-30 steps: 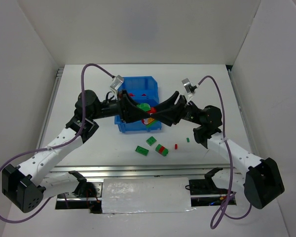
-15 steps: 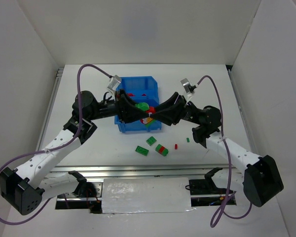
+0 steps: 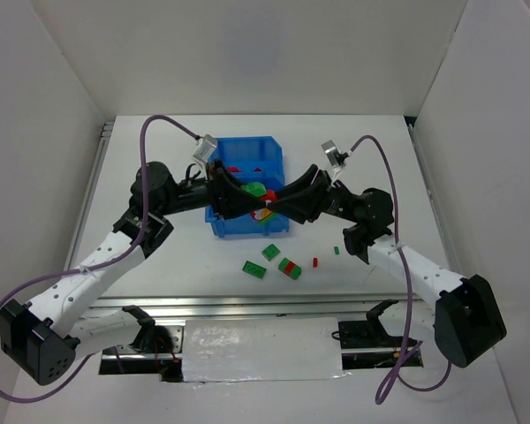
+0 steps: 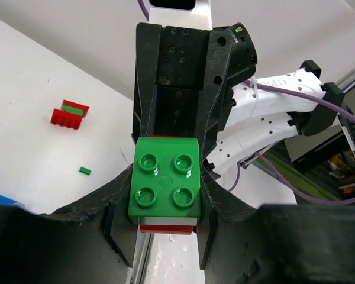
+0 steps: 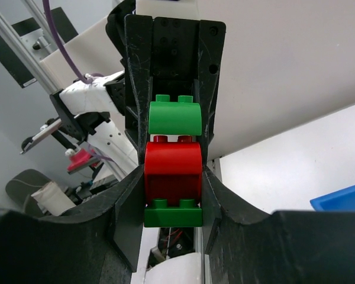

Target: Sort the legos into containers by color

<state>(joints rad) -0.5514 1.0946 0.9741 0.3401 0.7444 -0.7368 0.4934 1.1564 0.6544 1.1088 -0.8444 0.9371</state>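
Observation:
Both grippers meet above the blue bin (image 3: 247, 152), tip to tip. My left gripper (image 3: 254, 204) (image 4: 165, 195) is shut on a green brick (image 4: 165, 180) with four studs and a red piece under it. My right gripper (image 3: 281, 208) (image 5: 173, 183) is shut on a red rounded brick (image 5: 173, 168) that has a green plate (image 5: 173, 214) stuck to its near end. In the right wrist view the green brick (image 5: 174, 117) sits just beyond the red one, with red studs showing between them. Loose legos lie in front of the bin: two green bricks (image 3: 253, 268) (image 3: 271, 252) and a red-green pair (image 3: 289, 268).
A tiny red piece (image 3: 315, 261) and a tiny green piece (image 3: 336, 250) lie right of the pair. Red bricks (image 3: 243, 168) lie in the bin's far compartment. The metal rail (image 3: 247, 305) runs along the near table edge. White walls stand on three sides.
The left arm has shifted slightly left and the two grippers have settled tip to tip over the bin. The right jaws have narrowed a little on the red brick.

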